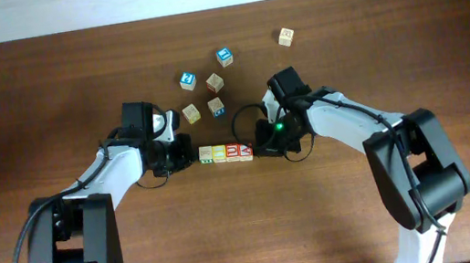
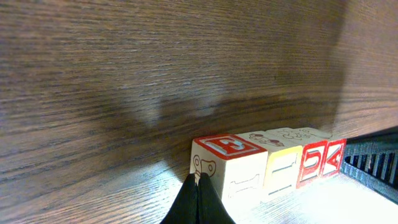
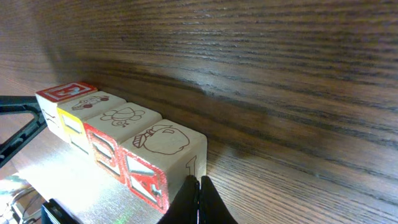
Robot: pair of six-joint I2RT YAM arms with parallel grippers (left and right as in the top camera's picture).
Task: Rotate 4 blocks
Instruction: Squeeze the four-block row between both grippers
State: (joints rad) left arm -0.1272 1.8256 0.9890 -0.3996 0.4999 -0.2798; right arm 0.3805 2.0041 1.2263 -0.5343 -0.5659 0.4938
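Observation:
Four blocks lie in a tight row at the table's middle: a green-faced one (image 1: 206, 156), a yellow-faced one (image 1: 219, 154) and two red-faced ones (image 1: 232, 152) (image 1: 245, 150). My left gripper (image 1: 190, 154) is shut, its tips (image 2: 199, 178) pressed against the left end block (image 2: 227, 165). My right gripper (image 1: 261, 145) is also shut, its tips (image 3: 199, 182) against the right end block (image 3: 165, 146). Neither holds anything. The row sits pinched between the two tips.
Several loose cubes lie behind the row: two blue-faced ones (image 1: 187, 80) (image 1: 224, 56), three pale ones (image 1: 215, 83) (image 1: 191, 114) (image 1: 216, 107), and one apart at the far right (image 1: 286, 37). Both arms reach in from the front corners.

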